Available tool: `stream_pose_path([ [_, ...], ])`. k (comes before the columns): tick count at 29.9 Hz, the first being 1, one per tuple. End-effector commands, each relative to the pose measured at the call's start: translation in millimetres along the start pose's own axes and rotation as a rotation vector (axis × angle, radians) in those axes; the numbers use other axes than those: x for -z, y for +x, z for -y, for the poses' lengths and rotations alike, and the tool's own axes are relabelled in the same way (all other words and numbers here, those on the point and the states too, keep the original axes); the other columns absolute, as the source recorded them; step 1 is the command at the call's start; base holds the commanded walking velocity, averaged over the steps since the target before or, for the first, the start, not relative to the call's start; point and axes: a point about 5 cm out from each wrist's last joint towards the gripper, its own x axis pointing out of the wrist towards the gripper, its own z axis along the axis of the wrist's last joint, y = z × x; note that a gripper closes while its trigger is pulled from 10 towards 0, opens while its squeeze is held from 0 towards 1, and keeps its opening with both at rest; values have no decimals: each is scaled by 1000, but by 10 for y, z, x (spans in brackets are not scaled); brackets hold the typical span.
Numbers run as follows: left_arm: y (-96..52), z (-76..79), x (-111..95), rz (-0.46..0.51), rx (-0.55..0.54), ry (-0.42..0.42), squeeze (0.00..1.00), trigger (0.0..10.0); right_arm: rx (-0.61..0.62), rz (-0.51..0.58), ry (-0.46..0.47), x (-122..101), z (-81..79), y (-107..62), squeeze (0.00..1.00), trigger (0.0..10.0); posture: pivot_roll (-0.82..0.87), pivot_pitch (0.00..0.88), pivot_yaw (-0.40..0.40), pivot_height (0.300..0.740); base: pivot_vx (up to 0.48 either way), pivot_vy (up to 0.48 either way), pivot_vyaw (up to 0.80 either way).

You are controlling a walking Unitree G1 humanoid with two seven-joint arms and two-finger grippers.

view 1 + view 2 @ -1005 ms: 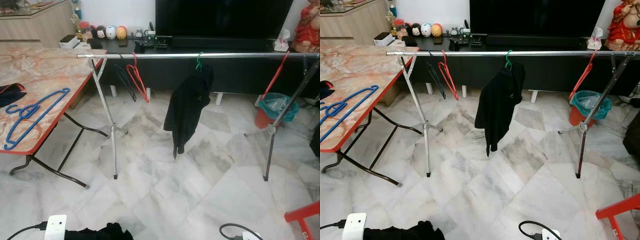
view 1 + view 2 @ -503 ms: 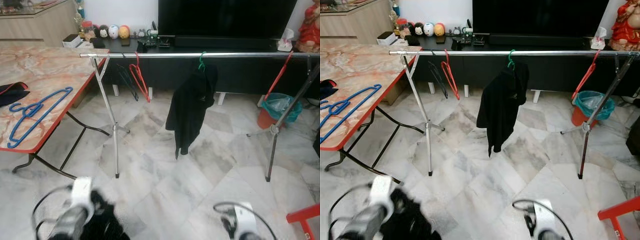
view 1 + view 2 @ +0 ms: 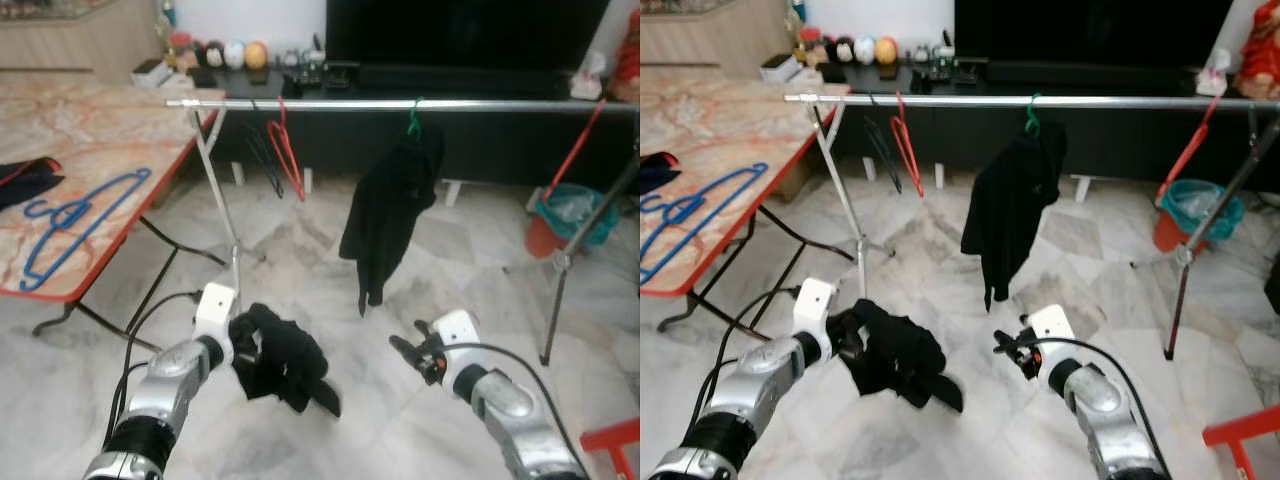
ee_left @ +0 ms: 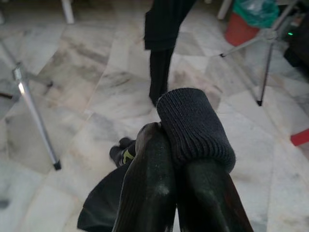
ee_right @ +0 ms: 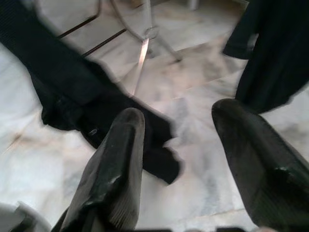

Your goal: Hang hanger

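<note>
My left gripper is raised low in front of me, shut on a black garment that droops from it; in the left wrist view the fingers pinch its ribbed cuff. My right gripper is open beside it, holding nothing, its fingers spread apart. A blue hanger lies on the table to the left. On the steel rail hang a red hanger, a black hanger, a green hanger carrying a black top, and another red hanger.
The marble-topped folding table with a red edge stands at the left, a dark cloth on it. The rack's legs stand on the marble floor. A red bin is at the far right and a red stool near right.
Both arms have risen from the bottom edge into view. The left one brought the black garment up with it. The camera has shifted slightly.
</note>
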Motion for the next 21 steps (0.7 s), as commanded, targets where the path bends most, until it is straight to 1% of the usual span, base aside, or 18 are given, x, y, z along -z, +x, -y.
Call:
stream_pose_path([
  [1, -2, 66, -178, 27, 34, 11, 0, 10000, -80, -36, -69, -99, -57, -58, 0, 10000, -19, 23, 30, 740, 0, 0, 0],
  [2, -7, 151, -300, 46, 70, -5, 0, 10000, -137, -52, -127, -200, -117, -123, 0, 10000, -19, 23, 30, 740, 0, 0, 0],
  [3, -7, 151, -300, 46, 70, -5, 0, 10000, -137, -52, -127, -200, -117, -123, 0, 10000, -19, 23, 30, 740, 0, 0, 0],
  [4, 1, 228, -408, 53, 85, -12, 0, 10000, -186, -46, -178, -325, -175, -185, 0, 10000, -22, 29, 29, 740, 0, 0, 0],
  [5, -3, 270, -460, 54, 92, -15, 0, 10000, -206, -43, -195, -387, -205, -219, 0, 10000, -22, 29, 29, 740, 0, 0, 0],
  [6, -3, 371, -562, 64, 120, -34, 0, 10000, -242, -26, -232, -508, -263, -275, 0, 10000, -22, 29, 29, 740, 0, 0, 0],
  [7, -3, 371, -562, 64, 120, -34, 0, 10000, -242, -26, -232, -508, -263, -275, 0, 10000, -22, 29, 29, 740, 0, 0, 0],
  [8, -3, 444, -625, 75, 151, -40, 0, 10000, -267, -8, -253, -574, -296, -304, 0, 10000, -26, 31, 30, 740, 0, 0, 0],
  [11, -11, 589, -726, 82, 218, -39, 0, 10000, -309, 30, -275, -691, -361, -346, 0, 10000, -31, 32, 32, 740, 0, 0, 0],
  [12, -17, 687, -786, 77, 256, -34, 0, 10000, -319, 55, -277, -773, -400, -359, 0, 10000, -31, 31, 33, 740, 0, 0, 0],
  [14, -35, 822, -868, 74, 309, -34, 0, 10000, -334, 70, -263, -840, -455, -362, 0, 10000, -31, 30, 31, 740, 0, 0, 0],
  [15, -35, 822, -868, 74, 309, -34, 0, 10000, -334, 70, -263, -840, -455, -362, 0, 10000, -31, 30, 31, 740, 0, 0, 0],
  [16, -40, 863, -899, 78, 324, -32, 0, 10000, -343, 72, -265, -854, -475, -363, 0, 10000, -28, 31, 29, 740, 0, 0, 0],
  [17, -69, 953, -963, 86, 361, -44, 0, 10000, -366, 63, -273, -872, -524, -382, 0, 10000, -27, 31, 27, 740, 0, 0, 0],
  [18, -69, 953, -963, 86, 361, -44, 0, 10000, -366, 63, -273, -872, -524, -382, 0, 10000, -27, 31, 27, 740, 0, 0, 0],
  [19, -98, 1031, -1025, 90, 386, -44, 0, 10000, -390, 54, -284, -884, -565, -409, 0, 10000, -26, 31, 25, 740, 0, 0, 0],
  [21, -109, 1082, -1076, 97, 397, -47, 0, 10000, -388, 46, -300, -887, -566, -416, 0, 10000, -26, 31, 22, 740, 0, 0, 0],
])
